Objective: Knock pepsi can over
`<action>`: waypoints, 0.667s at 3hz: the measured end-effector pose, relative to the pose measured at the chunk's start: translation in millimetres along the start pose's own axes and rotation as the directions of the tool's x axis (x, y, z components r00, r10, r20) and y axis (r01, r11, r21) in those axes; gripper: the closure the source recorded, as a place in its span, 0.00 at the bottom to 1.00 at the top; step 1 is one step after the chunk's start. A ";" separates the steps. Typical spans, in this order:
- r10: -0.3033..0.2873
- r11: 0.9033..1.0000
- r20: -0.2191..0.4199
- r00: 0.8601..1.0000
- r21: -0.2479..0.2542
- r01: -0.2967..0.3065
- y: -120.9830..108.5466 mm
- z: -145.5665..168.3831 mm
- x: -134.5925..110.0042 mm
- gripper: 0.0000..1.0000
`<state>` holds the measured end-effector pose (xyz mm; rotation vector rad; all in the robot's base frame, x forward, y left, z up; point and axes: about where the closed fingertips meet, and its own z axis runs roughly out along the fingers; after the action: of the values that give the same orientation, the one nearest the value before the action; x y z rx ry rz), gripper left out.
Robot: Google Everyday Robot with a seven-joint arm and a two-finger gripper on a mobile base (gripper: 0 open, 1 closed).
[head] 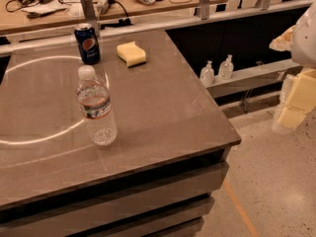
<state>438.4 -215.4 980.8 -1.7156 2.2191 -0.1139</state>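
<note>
Pepsi can (87,43): upright, well left of gripper (295,102), beyond water bottle (96,106). Gripper: off the table (168,107), presumably not yet reaching; fingers apart; how wide cannot be told.

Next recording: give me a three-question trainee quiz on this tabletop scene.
1. True or false: the pepsi can lies on its side.
2. What sits just to the right of the can in the view? A) yellow sponge B) mug C) apple
3. Where is the claw relative to the table?
Key: 1 false, it stands upright. 2 A. 3 Off the table's right edge, well away from the can and the water bottle.
</note>
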 end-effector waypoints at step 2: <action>-0.005 0.999 0.124 0.992 0.040 0.000 -26.3 4.6 -18.0 0.00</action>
<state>468.2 -204.8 987.2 -1.6575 2.1107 -0.0506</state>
